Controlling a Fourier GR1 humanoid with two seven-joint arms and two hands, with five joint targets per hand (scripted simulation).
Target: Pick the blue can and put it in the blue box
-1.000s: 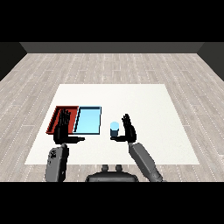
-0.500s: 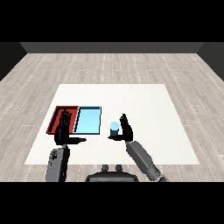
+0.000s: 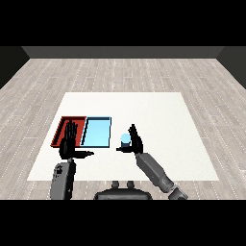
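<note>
A small light blue can [image 3: 125,140] stands upright on the white table [image 3: 158,113], just right of the light blue tray [image 3: 98,132]. My right hand [image 3: 136,141] is pressed close against the can's right side, fingers straight and pointing up, thumb reaching left in front of the can's base. It is open, not curled round the can. The red tray [image 3: 64,124] lies to the left of the blue tray, touching it. My left hand [image 3: 67,143] hovers over the red tray's near part, open, fingers straight, thumb out to the right.
Both trays hold nothing that I can see. The table's near edge runs just below both forearms. The table's right half and far part stretch out white, and grey wooden floor surrounds the table.
My right hand has moved left, from a little right of the can to right up against it. The can, the trays and my left hand have stayed where they were.
</note>
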